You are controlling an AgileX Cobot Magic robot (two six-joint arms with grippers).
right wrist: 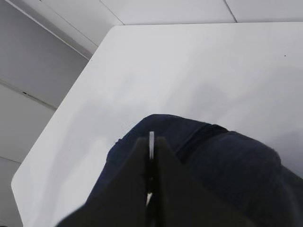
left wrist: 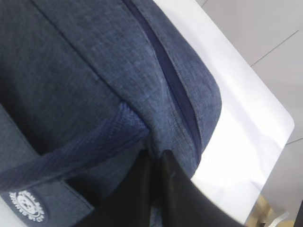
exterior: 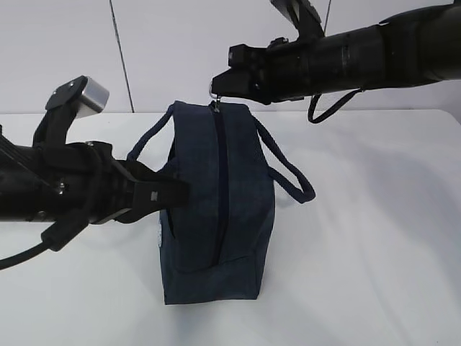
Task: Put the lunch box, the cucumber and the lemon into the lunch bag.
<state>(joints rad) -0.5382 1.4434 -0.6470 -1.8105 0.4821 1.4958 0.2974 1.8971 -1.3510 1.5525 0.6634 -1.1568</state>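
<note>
White tabletop (exterior: 374, 238) fills the scene, backed by a pale panelled wall (exterior: 166, 50) with a thin dark seam running down it. From the left edge of the table comes the left gripper (exterior: 176, 193), a black arm reaching across at bag height; its fingers are pressed together on the fabric of the near-left side of the lunch bag (exterior: 216, 209), close to where one strap handle (exterior: 148, 140) is sewn on. The left wrist view shows the two dark fingers (left wrist: 142, 189) closed with only a slit between them, pinching cloth just below the handle seam, with a small round white logo patch (left wrist: 28, 205) beside them.

Standing upright near the middle of the table, the lunch bag is dark navy, its zipper (exterior: 220, 180) running along the top and down the near end, closed as far as can be seen. A second strap (exterior: 288, 169) loops out off its right side above the table.

At the bag's far end, toward the back edge of the table, the right gripper (exterior: 217, 85) reaches in from the upper right. Its fingers (right wrist: 163, 189) are closed on the metal ring pull (exterior: 214, 89) of the zipper, which the right wrist view shows as a thin bright sliver clamped between the two dark fingers, above the bag's rounded end.
</note>
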